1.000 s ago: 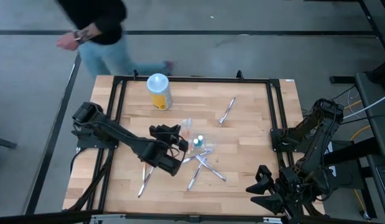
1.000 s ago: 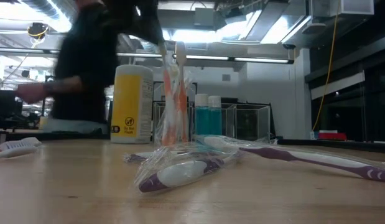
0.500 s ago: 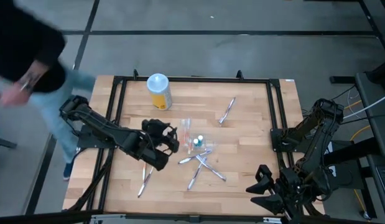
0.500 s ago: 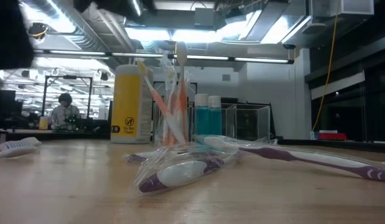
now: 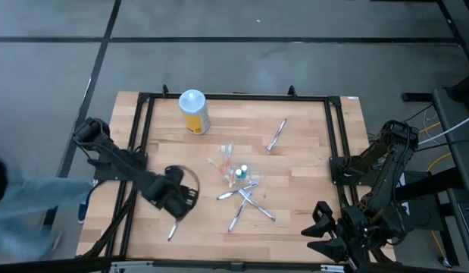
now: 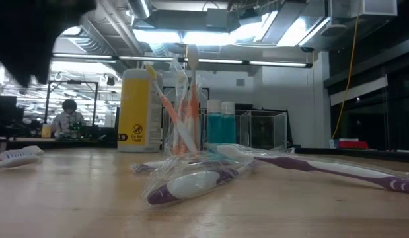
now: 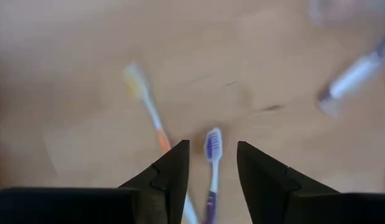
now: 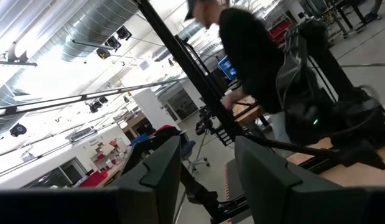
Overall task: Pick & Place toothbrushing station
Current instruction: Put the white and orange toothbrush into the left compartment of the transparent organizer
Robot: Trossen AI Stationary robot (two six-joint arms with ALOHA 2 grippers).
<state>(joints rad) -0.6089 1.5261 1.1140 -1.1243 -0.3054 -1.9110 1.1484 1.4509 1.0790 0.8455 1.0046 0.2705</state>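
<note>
Nearest the left wrist camera: left gripper [image 5: 179, 199], now at the lower left of the table [image 5: 310, 144] in the high view, drawn back from the clear holder [image 6: 184, 142] at the frame's centre. Fingers parted, nothing between them.

Beneath that gap, flat on the wood: purple toothbrush [image 7: 210, 163], with an orange toothbrush [image 7: 148, 106] just beside it.

Farther off, at the centre of the low view: one more orange-handled brush [image 6: 166, 106] now inside the holder, released and leaning toward the frame's left against the upright ones. Probable meaning: one placement finished, the pair under the gripper next in line.

At the lower right of the table in the high view: right gripper [image 5: 344, 235], waiting, fingers apart and empty.

Orientation, near to far:
- Purple toothbrush: long axis in line with the finger gap, bristle head pointing away from the wrist. Judged well aligned for a straight descent.
- Orange toothbrush: head also away from the wrist, axis angled off from the purple one.
- Loose brushes [image 5: 244, 199] just below centre in the high view: crossed, axes diagonal, some in clear wrap.
- Brushes in the holder: handles down, heads up, near vertical except the leaning one.
- Single brush [image 5: 276, 134] toward the upper middle: diagonal, lower left to upper right.
</note>
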